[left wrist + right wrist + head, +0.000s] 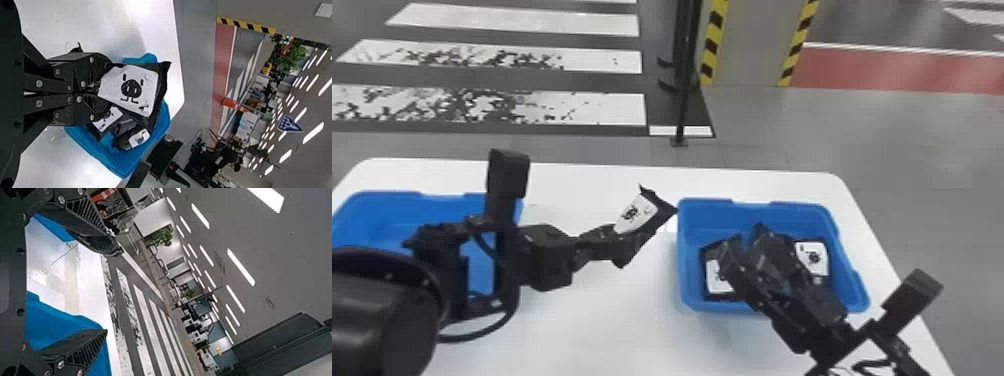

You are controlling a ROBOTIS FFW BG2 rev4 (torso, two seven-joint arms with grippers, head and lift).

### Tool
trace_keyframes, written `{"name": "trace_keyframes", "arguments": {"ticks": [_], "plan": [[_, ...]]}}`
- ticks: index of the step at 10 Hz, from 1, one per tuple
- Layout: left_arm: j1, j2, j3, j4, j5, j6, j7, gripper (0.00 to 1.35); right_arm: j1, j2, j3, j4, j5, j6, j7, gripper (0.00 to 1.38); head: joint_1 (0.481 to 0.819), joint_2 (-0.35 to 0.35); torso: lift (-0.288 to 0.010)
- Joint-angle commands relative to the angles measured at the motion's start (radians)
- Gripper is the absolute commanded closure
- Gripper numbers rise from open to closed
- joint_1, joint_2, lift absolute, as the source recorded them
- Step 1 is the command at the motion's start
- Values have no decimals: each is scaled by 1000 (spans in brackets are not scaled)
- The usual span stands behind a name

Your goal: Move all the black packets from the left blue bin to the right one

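Note:
My left gripper is between the two bins, shut on a black packet with a white label, which tilts up close to the left rim of the right blue bin. In the left wrist view, the left gripper pinches one end of that packet. My right gripper hovers over the right bin, partly covering the packets inside. Its fingers stand wide apart in the right wrist view, where the gripper has nothing between them. The left arm hides much of the left blue bin.
Both bins rest on a white table, its far edge just behind them. The left forearm spans the left bin, and the right forearm comes in across the right bin's near edge. A dark post stands on the floor beyond the table.

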Motion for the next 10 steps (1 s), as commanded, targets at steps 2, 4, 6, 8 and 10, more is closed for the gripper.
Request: {"name": "trace_keyframes", "arguments": {"ticks": [2,4,6,8,10], "plan": [[-16,-1,-65,5,60,2,0,1208,-67,-9,28,29,-11,41,-1,154,695,-148,-146],[-28,2,-101,10,93,7,0,1208,-94,-15,60,46,-35,51,-6,154,695,-165,-146],[-41,2,-127,27,117,7,0,1208,-106,-15,70,59,-41,48,-9,374,695,-174,-146],[-43,2,-133,32,125,7,0,1208,-106,-13,70,71,-45,9,-12,1243,695,-185,-146],[-43,2,-131,32,125,5,0,1208,-106,-15,76,73,-49,2,-12,1276,695,-195,-146]]}}
